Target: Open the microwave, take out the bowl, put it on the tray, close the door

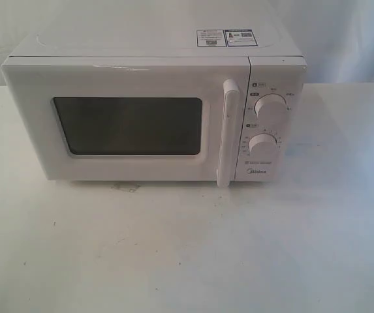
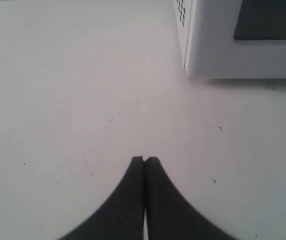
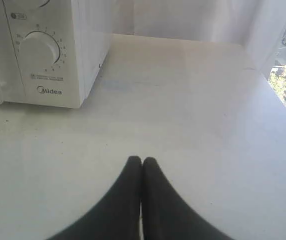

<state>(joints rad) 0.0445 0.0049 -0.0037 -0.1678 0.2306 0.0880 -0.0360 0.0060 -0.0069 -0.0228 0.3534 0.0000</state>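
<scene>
The left jaws show only in the left wrist view: their black fingertips (image 2: pixel 137 162) are pressed together with nothing between them, hanging over bare desk (image 2: pixel 58 100). That view alone shows the microwave's (image 2: pixel 212 55) left side wall, with a patch of vent holes (image 2: pixel 181 11) next to the front corner.

In the exterior view the microwave (image 1: pixel 108 49) stands toward the far edge of the desk (image 1: pixel 173 254), with wide bare surface between it and the near edge. Its long axis runs along that far edge and its front faces the near edge. The door (image 1: pixel 36 124) takes up the left and middle of the front and sits flush with the body. Its dark window (image 1: pixel 128 126) lets nothing of the inside be seen. Right of the window the white bar handle (image 1: pixel 227 134) stands upright, its long axis vertical. Right of that, two round knobs are stacked, the upper knob (image 1: pixel 269 107) above the lower knob (image 1: pixel 264 145). Only this view shows the stickers (image 1: pixel 226 38) on the top, near the front right.

The right jaws appear only in the right wrist view, with their black fingertips (image 3: pixel 133 170) closed on each other, empty, and over the desk near the microwave's front right corner. This view shows the Midea logo (image 3: pixel 49 90) closely, the desk's right edge (image 3: pixel 277 105), and a tree (image 3: pixel 282 80) outside.
</scene>
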